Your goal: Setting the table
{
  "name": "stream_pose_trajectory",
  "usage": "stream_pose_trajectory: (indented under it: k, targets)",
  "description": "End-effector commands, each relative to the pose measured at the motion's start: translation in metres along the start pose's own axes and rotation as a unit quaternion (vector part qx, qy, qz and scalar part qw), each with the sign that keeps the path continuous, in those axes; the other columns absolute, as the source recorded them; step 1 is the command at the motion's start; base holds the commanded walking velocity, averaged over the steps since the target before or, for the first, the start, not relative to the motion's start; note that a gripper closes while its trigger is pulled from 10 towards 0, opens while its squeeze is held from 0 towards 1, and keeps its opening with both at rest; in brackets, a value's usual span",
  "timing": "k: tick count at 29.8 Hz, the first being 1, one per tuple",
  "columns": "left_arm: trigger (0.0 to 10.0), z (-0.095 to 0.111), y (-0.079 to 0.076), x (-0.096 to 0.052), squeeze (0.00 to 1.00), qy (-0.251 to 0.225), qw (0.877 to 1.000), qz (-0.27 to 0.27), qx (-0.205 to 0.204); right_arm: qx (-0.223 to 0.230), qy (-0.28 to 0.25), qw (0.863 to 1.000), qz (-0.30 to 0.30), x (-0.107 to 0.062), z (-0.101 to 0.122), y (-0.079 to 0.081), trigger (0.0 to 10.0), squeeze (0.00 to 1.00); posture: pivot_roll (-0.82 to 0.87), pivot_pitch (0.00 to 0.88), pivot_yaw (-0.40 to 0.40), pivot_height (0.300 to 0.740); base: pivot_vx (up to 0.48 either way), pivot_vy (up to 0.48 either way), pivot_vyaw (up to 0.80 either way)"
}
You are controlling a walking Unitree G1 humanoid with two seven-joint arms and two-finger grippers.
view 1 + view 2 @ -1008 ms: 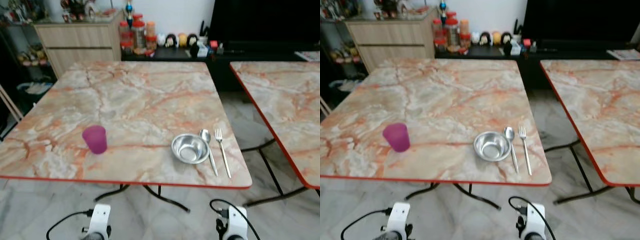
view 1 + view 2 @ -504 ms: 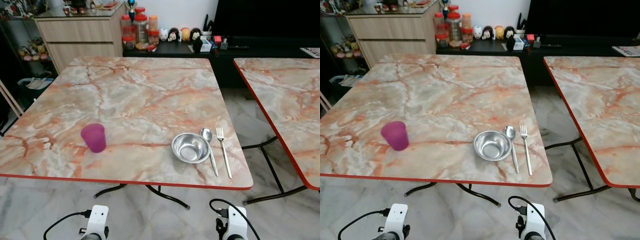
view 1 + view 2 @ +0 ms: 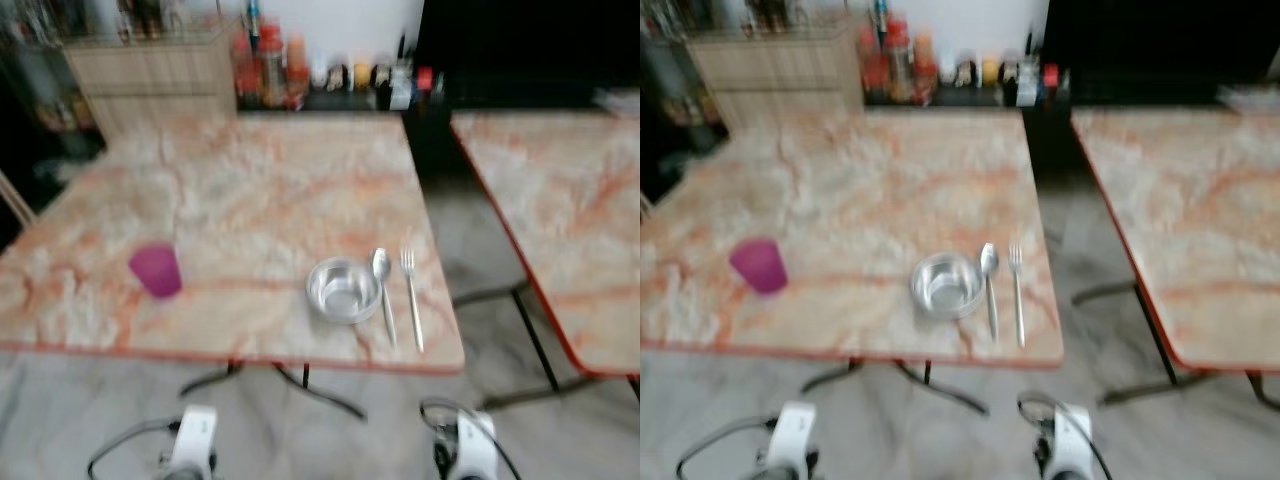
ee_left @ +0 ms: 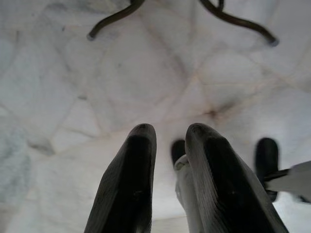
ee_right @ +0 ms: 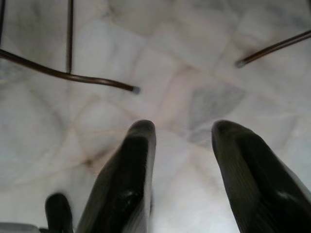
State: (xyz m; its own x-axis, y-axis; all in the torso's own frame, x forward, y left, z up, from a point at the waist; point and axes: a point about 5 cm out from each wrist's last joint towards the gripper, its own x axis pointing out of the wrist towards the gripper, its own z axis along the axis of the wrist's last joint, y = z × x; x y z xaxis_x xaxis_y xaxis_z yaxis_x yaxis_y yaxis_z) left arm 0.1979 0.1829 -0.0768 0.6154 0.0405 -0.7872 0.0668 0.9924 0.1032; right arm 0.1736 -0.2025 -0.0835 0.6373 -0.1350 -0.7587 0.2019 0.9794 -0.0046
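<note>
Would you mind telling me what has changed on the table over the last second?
Nothing on the table moved; the head camera shifted and blurred. The purple cup, steel bowl, spoon and fork keep their arrangement. Both pincers, left and right, hang over the floor, holding nothing.

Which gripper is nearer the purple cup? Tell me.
Left. The left gripper hangs low over the floor below the purple cup; the right gripper hangs below the fork's side.

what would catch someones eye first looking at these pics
Probably the purple cup, standing alone toward the left of the marbled table. Next the shiny metal bowl near the table's front right, with a spoon and a fork lying side by side just right of it. Both arms hang low over the floor.
</note>
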Motion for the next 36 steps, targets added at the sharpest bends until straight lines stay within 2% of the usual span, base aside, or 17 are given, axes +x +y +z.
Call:
stream_pose_trajectory:
  k: [1, 6, 13, 14, 18, 19, 29, 36]
  targets:
    - [10.0, -0.002, 0.009, -0.001, 0.0, 0.005, 1.0, 0.013, 0.008, 0.002, -0.001, 1.0, 0.009, 0.001, 0.002, 0.007, 10.0, 0.0, 0.02, 0.0, -0.012, 0.74, 0.0, -0.277, 0.0]
    - [10.0, -0.002, 0.01, -0.001, 0.0, 0.005, 1.0, 0.014, 0.008, 0.001, 0.001, 1.0, 0.01, 0.001, 0.0, 0.009, 10.0, 0.0, 0.02, 0.0, -0.011, 0.74, 0.0, -0.278, 0.0]
    - [10.0, 0.003, 0.013, -0.001, 0.0, -0.008, 1.0, 0.017, 0.002, 0.001, 0.002, 1.0, 0.009, 0.001, 0.0, 0.009, 10.0, 0.0, 0.03, 0.0, -0.011, 0.74, 0.0, 0.0, 0.0]
    - [10.0, 0.009, 0.014, 0.0, 0.0, -0.027, 0.999, 0.017, -0.007, 0.001, 0.002, 1.0, 0.009, 0.001, 0.0, 0.009, 10.0, 0.0, 0.03, 0.0, -0.012, 0.74, 0.0, 0.0, 0.0]
    - [10.0, 0.018, 0.018, 0.0, 0.0, -0.052, 0.998, 0.032, -0.011, 0.002, 0.001, 1.0, 0.01, 0.001, 0.001, 0.009, 10.0, 0.0, 0.03, 0.0, -0.01, 0.74, 0.0, 0.0, 0.0]
    - [10.0, 0.021, 0.022, 0.0, 0.0, -0.065, 0.996, 0.043, -0.03, 0.002, 0.0, 1.0, 0.01, 0.001, 0.001, 0.009, 10.0, 0.0, 0.03, 0.0, -0.009, 0.74, 0.0, 0.0, 0.0]
    - [10.0, 0.011, 0.033, -0.007, 0.0, -0.101, 0.992, 0.058, -0.055, 0.003, 0.004, 1.0, 0.011, 0.0, -0.003, 0.011, 10.0, 0.0, 0.03, 0.0, -0.002, 0.74, 0.0, 0.0, 0.0]
    - [10.0, 0.015, 0.037, -0.016, 0.0, -0.176, 0.979, 0.075, -0.076, 0.001, 0.006, 1.0, 0.011, -0.001, -0.005, 0.009, 10.0, 0.0, 0.05, 0.0, -0.006, 0.74, 0.0, 0.0, 0.0]
